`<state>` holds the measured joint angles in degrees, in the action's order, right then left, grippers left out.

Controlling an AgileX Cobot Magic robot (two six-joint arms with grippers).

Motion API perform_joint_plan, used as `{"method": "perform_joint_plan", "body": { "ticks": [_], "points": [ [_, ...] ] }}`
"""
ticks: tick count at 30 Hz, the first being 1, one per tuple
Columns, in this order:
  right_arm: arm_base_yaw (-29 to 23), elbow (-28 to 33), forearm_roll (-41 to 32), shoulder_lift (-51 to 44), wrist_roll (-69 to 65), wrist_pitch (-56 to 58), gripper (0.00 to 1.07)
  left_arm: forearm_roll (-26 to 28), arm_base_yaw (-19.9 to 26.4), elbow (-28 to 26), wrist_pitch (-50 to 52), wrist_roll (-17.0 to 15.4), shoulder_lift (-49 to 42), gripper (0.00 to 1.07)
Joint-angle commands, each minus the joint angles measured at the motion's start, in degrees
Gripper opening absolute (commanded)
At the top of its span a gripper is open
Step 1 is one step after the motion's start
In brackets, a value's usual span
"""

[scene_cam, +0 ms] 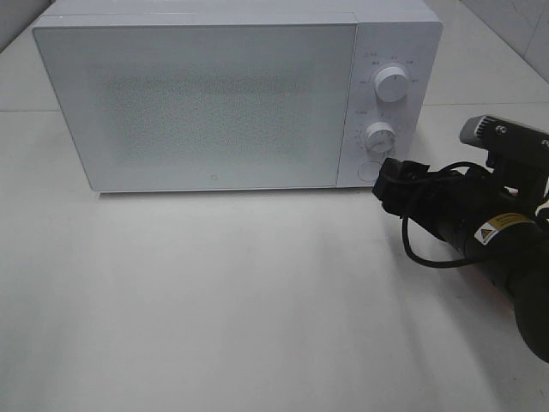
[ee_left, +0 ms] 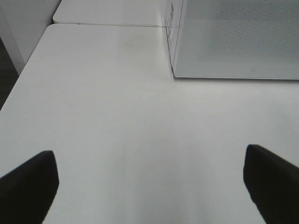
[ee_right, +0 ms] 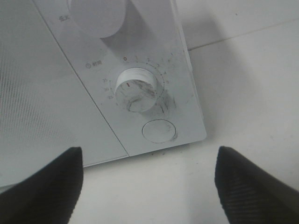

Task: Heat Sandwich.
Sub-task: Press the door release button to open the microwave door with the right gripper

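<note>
We find the sandwich in none of our views, so we cannot tell where it is. The white microwave [scene_cam: 206, 103] has its door [scene_cam: 197, 107] shut, and the door's speckled panel lets us see nothing inside.

The microwave stands toward the far edge of the white surface [scene_cam: 214, 300], its front facing the near edge. On the control strip at its right end we see an upper knob [scene_cam: 392, 84], a lower knob [scene_cam: 378, 135] with a ring of numbers around it, and a round button [scene_cam: 369, 170] below both, near the bottom right corner of the front.

The right tool [scene_cam: 388, 182] reaches in from the right edge of the surface on a black arm and points at that bottom right corner, close to the round button. In the right wrist view its dark fingers [ee_right: 42, 186] stand wide apart with nothing between them, and the lower knob and the button show in the gap, a little way off. A black cable loops under the arm.

The left tool [ee_left: 149, 186] shows only in its own wrist view. Its fingers are spread wide too, holding nothing, above bare surface near the microwave's left front corner.
</note>
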<state>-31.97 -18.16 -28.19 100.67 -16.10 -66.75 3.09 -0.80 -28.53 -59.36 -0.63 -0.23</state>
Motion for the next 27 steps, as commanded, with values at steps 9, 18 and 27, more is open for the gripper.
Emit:
{"method": "perform_joint_plan", "body": {
  "ticks": [9, 18, 27],
  "points": [
    [-0.17, -0.06, 1.15, -0.11, -39.13, 3.09, 0.70, 0.11, 0.17, 0.11, 0.11, 0.06, -1.66, 1.01],
    [-0.17, -0.06, 2.52, -0.11, -62.05, 3.84, 0.60, 0.11, 0.17, 0.11, 0.11, 0.06, -1.66, 1.01],
    [-0.17, -0.06, 2.12, -0.11, -66.35, 4.87, 0.16, 0.11, 0.17, 0.11, 0.11, 0.06, -1.66, 1.01]
  ]
}}
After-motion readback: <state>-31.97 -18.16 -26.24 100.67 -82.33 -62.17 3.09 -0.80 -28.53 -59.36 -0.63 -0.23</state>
